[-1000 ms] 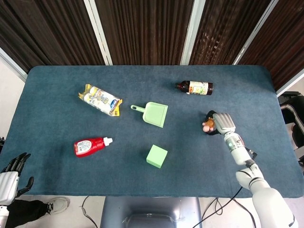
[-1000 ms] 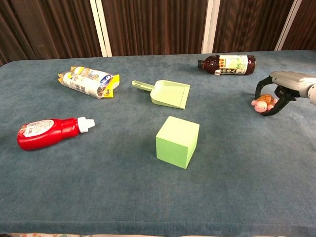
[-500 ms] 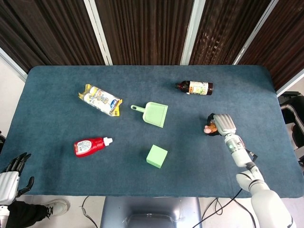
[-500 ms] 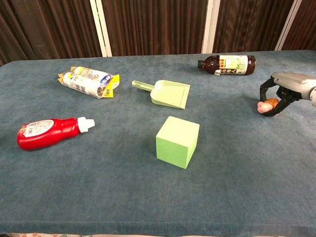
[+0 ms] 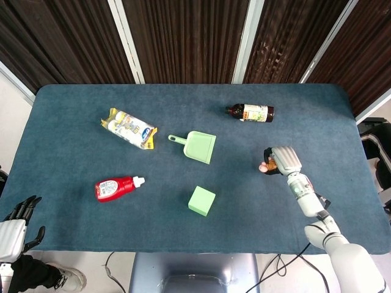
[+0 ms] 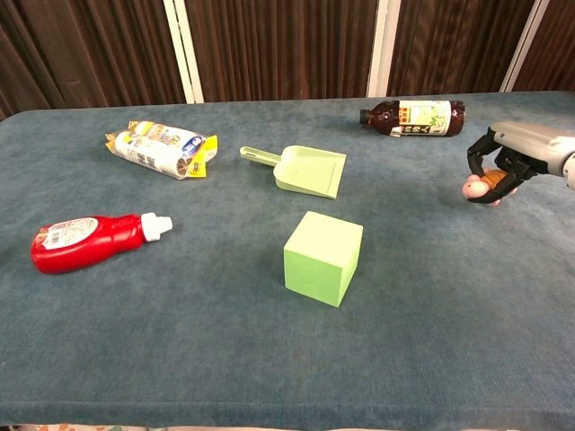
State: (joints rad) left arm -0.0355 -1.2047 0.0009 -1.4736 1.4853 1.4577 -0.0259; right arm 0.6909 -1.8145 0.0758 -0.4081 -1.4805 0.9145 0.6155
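Fingers of the right hand [image 6: 499, 167] curl around the small pink toy [image 6: 474, 186], lifted just clear of the table's [image 6: 269, 359] right side; it looks light, smooth and rounded, best cupped around its middle.

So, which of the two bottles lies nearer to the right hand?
The brown bottle with the green label, at the far side of the table. It lies just beyond the right hand, which holds a small toy. The red bottle lies far across, near the left edge.
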